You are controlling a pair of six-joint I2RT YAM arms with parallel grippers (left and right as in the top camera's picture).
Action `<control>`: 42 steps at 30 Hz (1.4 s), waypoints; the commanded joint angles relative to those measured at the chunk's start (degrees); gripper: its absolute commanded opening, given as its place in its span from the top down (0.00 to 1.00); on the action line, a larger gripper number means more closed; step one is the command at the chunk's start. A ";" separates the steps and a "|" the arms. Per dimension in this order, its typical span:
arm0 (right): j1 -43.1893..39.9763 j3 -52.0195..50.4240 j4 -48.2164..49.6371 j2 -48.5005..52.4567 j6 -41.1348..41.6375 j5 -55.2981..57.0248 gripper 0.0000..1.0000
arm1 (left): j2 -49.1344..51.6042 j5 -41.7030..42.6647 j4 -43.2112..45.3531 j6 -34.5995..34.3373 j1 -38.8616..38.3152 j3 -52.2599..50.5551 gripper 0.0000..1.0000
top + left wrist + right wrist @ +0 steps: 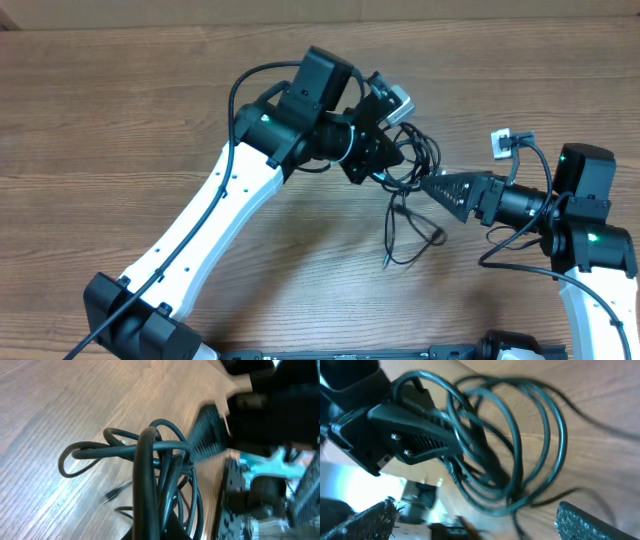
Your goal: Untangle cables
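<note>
The cables (400, 207) are thin black cords bunched in loose loops, lifted off the wooden table, with strands trailing down to a small plug end (386, 262). My left gripper (388, 170) is shut on the bunch. In the left wrist view the loops (150, 455) hang right in front of the camera, and a plug end (114, 494) hangs above the table. My right gripper (432, 186) is open, just right of the bunch and pointing at it. In the right wrist view the loops (520, 435) are ahead of the spread fingers (475, 520), held by the left gripper (420, 435).
The wooden table (120, 100) fills the view. The two arms meet close together at centre right. The left arm's white link (215, 215) crosses the table from the bottom left. The right arm's base (590, 240) is at the right edge.
</note>
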 commanded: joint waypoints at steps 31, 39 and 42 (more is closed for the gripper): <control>-0.02 0.09 4.52 -0.15 37.77 12.55 0.67 | -1.27 -8.59 12.26 -17.81 -6.86 0.57 0.96; -0.02 0.09 4.50 -0.15 37.79 14.69 0.89 | -1.27 -5.79 11.69 -17.79 -6.86 0.57 0.96; -0.02 0.09 4.11 -0.15 37.77 14.69 0.96 | -1.27 -6.05 11.52 -17.33 -6.84 0.57 0.96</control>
